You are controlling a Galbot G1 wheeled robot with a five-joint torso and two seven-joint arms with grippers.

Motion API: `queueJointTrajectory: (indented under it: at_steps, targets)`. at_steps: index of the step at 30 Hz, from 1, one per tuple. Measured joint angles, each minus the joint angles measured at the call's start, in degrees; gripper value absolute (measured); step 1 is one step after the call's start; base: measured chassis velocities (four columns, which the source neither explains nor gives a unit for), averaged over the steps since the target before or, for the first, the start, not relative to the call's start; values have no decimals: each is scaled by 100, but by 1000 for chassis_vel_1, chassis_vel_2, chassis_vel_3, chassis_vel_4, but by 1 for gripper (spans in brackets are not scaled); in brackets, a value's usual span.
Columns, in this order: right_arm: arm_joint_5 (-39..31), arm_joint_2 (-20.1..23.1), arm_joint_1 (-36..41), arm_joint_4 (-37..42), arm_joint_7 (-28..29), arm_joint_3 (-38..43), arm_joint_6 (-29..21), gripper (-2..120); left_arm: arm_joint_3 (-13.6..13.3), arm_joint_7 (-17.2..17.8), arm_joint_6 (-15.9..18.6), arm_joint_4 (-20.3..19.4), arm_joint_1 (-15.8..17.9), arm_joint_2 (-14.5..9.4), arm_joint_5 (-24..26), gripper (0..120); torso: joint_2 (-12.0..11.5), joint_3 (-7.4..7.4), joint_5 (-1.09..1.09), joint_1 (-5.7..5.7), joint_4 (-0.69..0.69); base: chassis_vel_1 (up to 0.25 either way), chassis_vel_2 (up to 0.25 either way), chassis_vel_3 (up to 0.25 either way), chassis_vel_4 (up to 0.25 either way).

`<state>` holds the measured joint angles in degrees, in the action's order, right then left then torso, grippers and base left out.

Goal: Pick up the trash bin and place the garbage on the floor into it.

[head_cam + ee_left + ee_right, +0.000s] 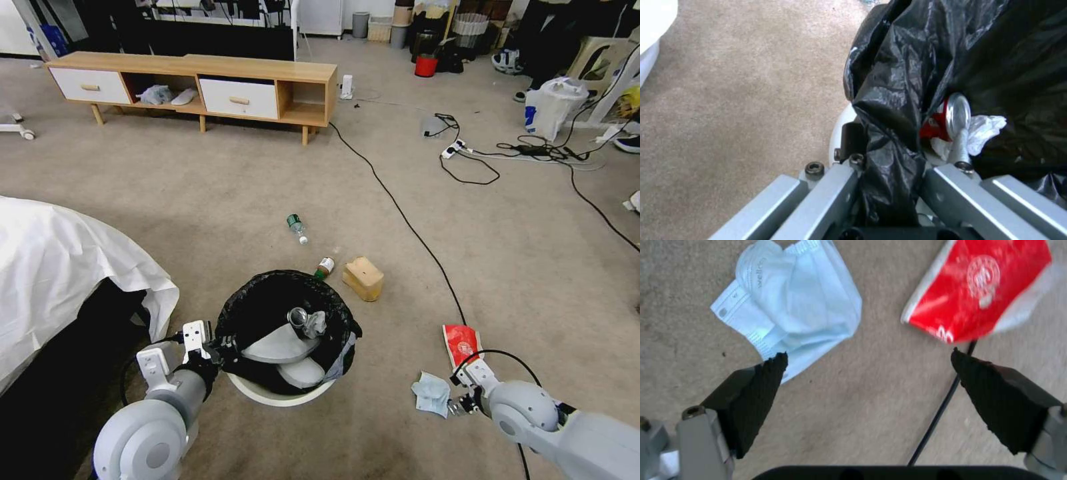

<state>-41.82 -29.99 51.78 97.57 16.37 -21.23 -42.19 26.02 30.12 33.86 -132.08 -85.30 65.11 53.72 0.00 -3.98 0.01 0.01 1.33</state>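
Trash bin (283,393), pinched at its bagged rim by the left gripper (223,347), could tilt or slip free, while the right gripper (867,371), spread wide between blue mask (793,310) and red packet (978,290), might snag the cable (936,416).

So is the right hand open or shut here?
Open: the right hand hovers over bare carpet, its pads spread wide, gripping nothing.

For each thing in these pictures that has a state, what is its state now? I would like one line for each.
trash bin: upright, rim gripped by the left gripper.
left gripper: shut on the bin's rim.
right gripper: open, above bare carpet.
red can: crushed, inside the bin.
white tissue: crumpled, inside the bin.
blue mask: on the floor.
red packet: on the floor.
tan box: on the floor.
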Motion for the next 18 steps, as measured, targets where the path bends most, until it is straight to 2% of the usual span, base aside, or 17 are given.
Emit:
queueJointTrajectory:
  at_steps: [6, 13, 18]
  targets:
    - [570, -215, -581, -198, -373, -511, 3, 95, 43, -30, -18, -78, -64, 68, -76, 0, 0, 0, -1, 0, 0, 0, 0, 0, 0]
    - [705, -437, -983, -179, -404, -897, 5, 95, 61, -60, -19, -142, -145, 168, -193, 0, 0, 0, -1, 0, 0, 0, 0, 0, 0]
    - [1064, -604, -1180, -284, -526, -1173, 6, 96, 124, -81, -20, -222, -232, 220, -250, 0, 0, 0, -1, 0, 1, 0, 0, 0, 0]
